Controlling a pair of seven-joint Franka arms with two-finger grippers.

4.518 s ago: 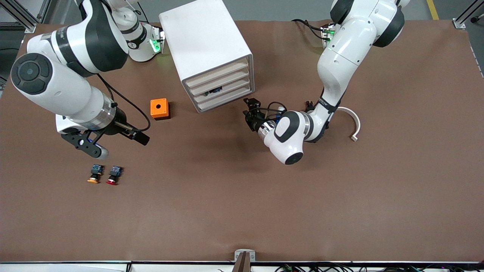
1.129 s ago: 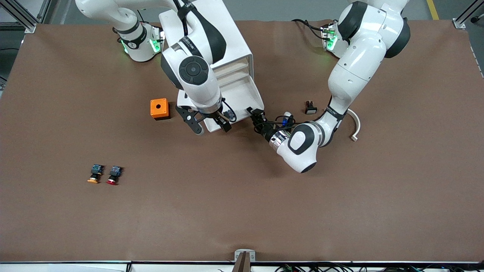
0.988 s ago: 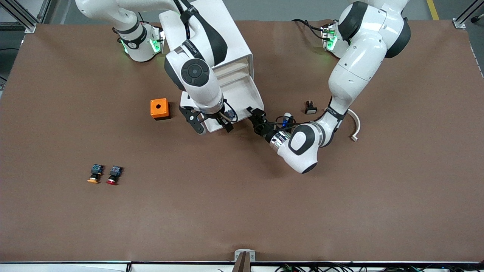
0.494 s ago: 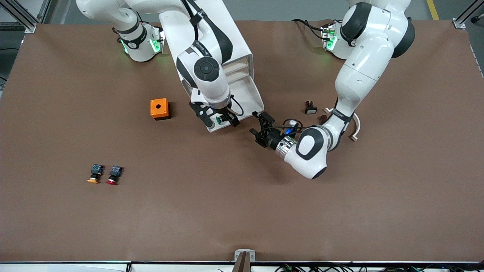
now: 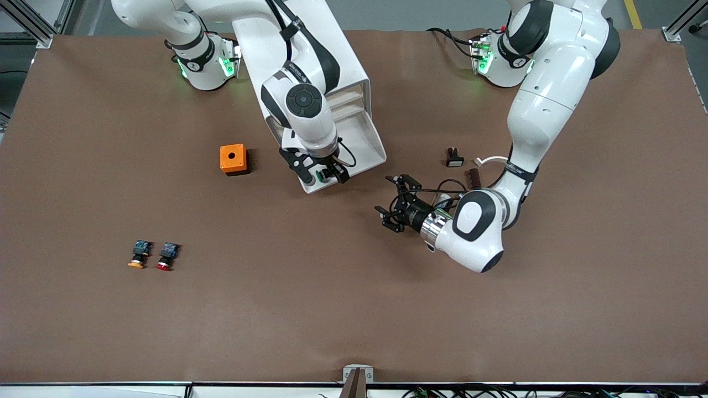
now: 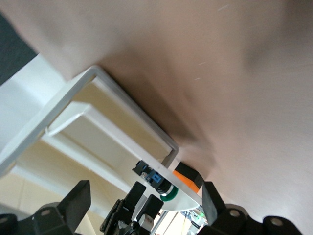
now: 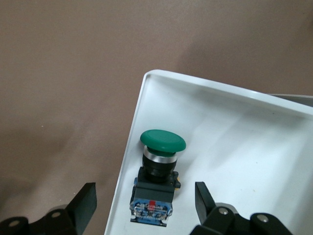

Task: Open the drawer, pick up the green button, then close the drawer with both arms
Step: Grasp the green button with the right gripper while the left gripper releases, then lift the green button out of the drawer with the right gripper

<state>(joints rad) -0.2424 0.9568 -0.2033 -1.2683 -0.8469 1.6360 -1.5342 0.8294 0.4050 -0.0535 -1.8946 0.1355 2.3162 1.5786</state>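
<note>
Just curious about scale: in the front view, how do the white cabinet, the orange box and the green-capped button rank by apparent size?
1. White cabinet, by far the largest.
2. Orange box.
3. Green-capped button, partly hidden by the right gripper over the open drawer.

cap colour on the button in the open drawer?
Green; the button shows best in the right wrist view.

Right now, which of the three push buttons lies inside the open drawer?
The green-capped button lies in the drawer; the orange-capped and red-capped ones lie on the table.

You have the button [image 7: 157, 171] lying in the pulled-out drawer [image 5: 368, 145], apparently against its front wall, under the right gripper [image 5: 322, 174].
</note>
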